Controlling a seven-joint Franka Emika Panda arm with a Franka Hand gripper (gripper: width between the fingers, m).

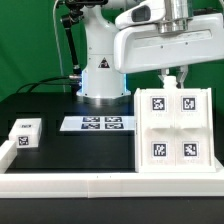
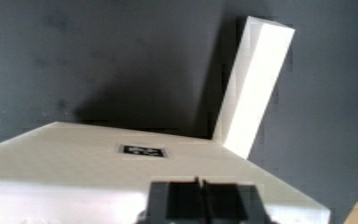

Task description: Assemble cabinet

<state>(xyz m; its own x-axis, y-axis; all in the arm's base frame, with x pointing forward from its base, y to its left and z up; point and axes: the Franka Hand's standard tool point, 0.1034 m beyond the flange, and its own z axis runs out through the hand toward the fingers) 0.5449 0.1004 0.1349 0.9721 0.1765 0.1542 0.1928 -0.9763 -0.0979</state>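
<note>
FURNITURE BENCH: The Panda arm's end effector (image 1: pixel 176 80) hovers at the far edge of the cabinet body (image 1: pixel 170 125), which lies on the exterior view's right of the desk (image 1: pixel 50 100). Its fingers look clenched on nothing. A small tagged box (image 1: pixel 25 133) waits well apart, past the marker board (image 1: pixel 100 123). An off-centre nudge could skid the body into the border rail (image 1: pixel 100 183).

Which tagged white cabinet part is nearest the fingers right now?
The big four-tag cabinet body at the exterior view's right; the fingers hang just over it. The small tagged box sits far off at that view's left.
</note>
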